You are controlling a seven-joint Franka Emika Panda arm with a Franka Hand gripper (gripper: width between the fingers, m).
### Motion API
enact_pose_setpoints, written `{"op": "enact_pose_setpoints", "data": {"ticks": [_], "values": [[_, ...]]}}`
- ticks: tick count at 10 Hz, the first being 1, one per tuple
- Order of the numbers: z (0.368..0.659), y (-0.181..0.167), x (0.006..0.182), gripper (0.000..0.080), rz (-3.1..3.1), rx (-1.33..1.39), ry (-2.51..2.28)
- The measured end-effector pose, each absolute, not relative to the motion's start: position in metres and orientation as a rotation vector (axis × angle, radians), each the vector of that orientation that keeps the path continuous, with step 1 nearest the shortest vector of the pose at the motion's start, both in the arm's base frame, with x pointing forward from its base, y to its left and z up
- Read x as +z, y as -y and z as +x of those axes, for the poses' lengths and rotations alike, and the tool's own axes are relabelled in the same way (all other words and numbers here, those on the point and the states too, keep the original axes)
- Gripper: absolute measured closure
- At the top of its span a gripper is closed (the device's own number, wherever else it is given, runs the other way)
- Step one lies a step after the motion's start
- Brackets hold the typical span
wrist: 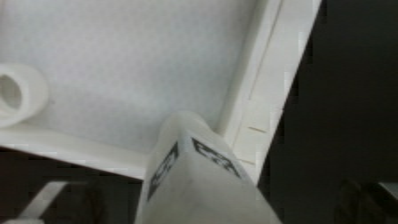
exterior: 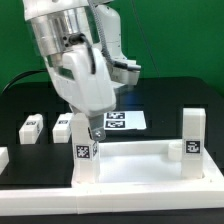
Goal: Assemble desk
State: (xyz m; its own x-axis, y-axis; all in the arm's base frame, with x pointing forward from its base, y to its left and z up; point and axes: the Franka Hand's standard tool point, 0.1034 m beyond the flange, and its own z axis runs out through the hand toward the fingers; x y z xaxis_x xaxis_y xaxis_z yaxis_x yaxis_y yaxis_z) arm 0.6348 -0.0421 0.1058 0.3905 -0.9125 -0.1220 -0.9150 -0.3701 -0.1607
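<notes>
Counted in the exterior view: one tabletop (exterior: 140,170), rim up, flat on the black table (exterior: 30,185) at the near side, and four legs. Two of them upright: corner leg (exterior: 85,153) at the tabletop's corner toward the exterior view's left, right-hand leg (exterior: 192,140) at its end toward the exterior view's right, each with a tag facing the camera. Two more lying side by side on the table behind that left corner, apart from the tabletop: first loose leg (exterior: 32,126) and second loose leg (exterior: 63,126). One marker board (exterior: 125,120) flat farther back. One gripper (exterior: 93,131), down over the corner leg with fingertips at its top; not clamped on it, the jaws stand wide open. In the wrist view, corner leg (wrist: 192,175) close up over the tabletop's (wrist: 143,70) floor, one round socket (wrist: 15,95) nearby. One white piece (exterior: 3,157) cut off at the exterior view's left edge, too cropped to name.
</notes>
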Motion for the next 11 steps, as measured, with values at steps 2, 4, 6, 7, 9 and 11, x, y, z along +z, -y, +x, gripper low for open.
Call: {"op": "enact_pose_setpoints", "data": {"ticks": [2,4,6,7,9,11], "values": [[0.6351,0.0505,0.1084,0.0150,-2.731,-0.022,-1.187],[0.6397,0.0469,0.1090,0.0150,-2.885,-0.059,-0.837],[0.6395,0.0482,0.1086,0.0271,-2.860,-0.053,-0.914],[0.6394,0.0482,0.1084,0.0410,-2.854,-0.051,-0.934],[0.6373,0.0527,0.1070,0.0498,-2.793,-0.033,-1.116],[0.6372,0.0539,0.1068,0.0501,-2.702,-0.019,-1.319]]}}
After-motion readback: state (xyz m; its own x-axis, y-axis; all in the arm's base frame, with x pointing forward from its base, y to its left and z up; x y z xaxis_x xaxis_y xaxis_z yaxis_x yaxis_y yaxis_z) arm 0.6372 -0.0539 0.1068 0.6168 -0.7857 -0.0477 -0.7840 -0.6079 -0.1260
